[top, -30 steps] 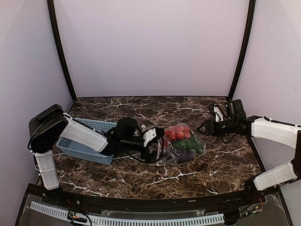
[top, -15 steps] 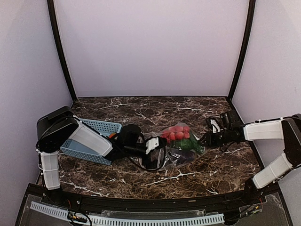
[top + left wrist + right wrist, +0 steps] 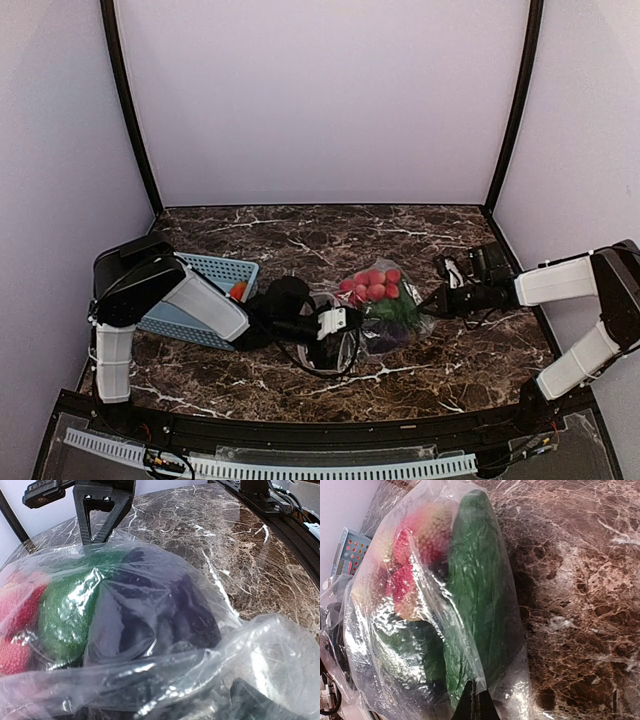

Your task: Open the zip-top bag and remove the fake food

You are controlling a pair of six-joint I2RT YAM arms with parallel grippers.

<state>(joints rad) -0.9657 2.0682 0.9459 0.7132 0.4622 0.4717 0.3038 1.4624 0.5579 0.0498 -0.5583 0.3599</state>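
While left gripper sits nearest me, I read its jaws as spread wide, nothing clamped (crinkly film of zip-top bag drapes across its camera). Bag lies on table, about centre, fake food inside: red balls, green vegetable, eggplant. Just beyond, right gripper pinched tight on bag's right edge. Further back on left, blue basket.

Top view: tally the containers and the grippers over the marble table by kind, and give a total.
Clear crinkly plastic zip-top bag: 1
Light-blue perforated plastic basket: 1
Two-finger grippers, left gripper and right gripper: 2
Total: 4
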